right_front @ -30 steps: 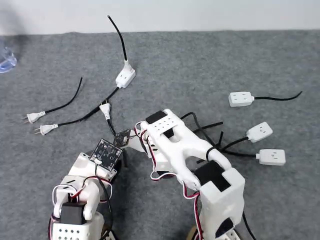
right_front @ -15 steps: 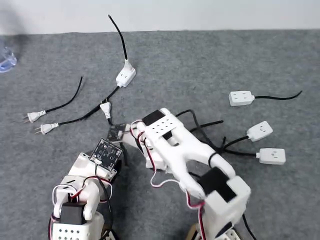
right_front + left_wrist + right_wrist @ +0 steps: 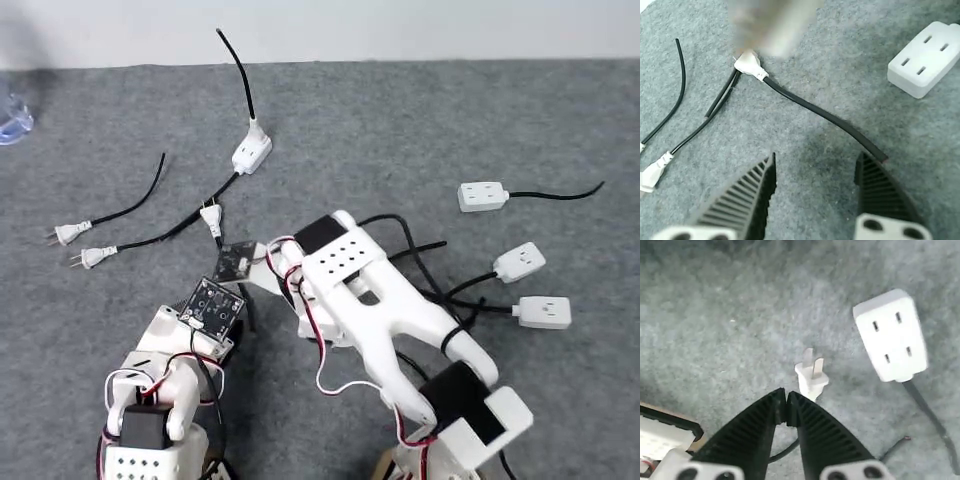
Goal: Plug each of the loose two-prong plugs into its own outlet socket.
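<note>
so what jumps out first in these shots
The white right arm stretches across the middle of the grey carpet, its shut gripper right beside a loose white plug that lies near a socket. Two more plugs lie at the left of the carpet, three more sockets at the right.

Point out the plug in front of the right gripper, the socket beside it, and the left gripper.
plug (image 3: 811, 381): right wrist view, on its white body.
socket (image 3: 890, 335): right wrist view, on its slotted face.
left gripper (image 3: 817, 159): left wrist view, midway between its open fingertips.
</note>
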Controlling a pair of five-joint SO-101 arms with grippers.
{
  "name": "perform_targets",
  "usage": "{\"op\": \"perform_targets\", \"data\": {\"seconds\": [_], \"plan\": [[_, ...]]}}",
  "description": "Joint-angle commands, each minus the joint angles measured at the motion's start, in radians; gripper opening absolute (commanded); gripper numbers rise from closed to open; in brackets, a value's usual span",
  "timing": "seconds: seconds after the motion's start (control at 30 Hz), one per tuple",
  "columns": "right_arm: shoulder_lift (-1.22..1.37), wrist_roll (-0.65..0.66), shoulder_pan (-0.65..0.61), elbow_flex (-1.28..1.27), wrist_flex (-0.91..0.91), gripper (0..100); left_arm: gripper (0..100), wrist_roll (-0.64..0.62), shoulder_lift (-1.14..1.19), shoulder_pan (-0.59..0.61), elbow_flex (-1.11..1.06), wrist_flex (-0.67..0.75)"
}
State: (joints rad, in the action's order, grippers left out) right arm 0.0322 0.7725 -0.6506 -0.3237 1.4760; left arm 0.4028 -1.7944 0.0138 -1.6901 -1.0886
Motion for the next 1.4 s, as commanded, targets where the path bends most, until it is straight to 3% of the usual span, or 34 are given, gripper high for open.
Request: {"op": "perform_targets", "data": {"seconds": [0.0,0.4,0.87,1.1,1.37], "plan": [[-0.048,-0.008,0.031,-0.074,-0.073,0.8,24,-0.008,-0.008,-0.006,0.005,0.002],[-0.039,0.055,0.133,-0.153,-0.251,0.8,24,-0.008,-0.008,-0.006,0.005,0.002],[-0.039,0.055,0.125,-0.213,-0.311,0.8,24,-0.008,-0.008,-0.006,0.005,0.002],[-0.039,0.055,0.042,-0.292,-0.312,0.8,24,-0.008,-0.008,-0.006,0.005,0.000],[-0.039,0.051,0.038,-0.361,-0.386,0.9,24,-0.008,-0.008,-0.006,0.005,-0.006]]}}
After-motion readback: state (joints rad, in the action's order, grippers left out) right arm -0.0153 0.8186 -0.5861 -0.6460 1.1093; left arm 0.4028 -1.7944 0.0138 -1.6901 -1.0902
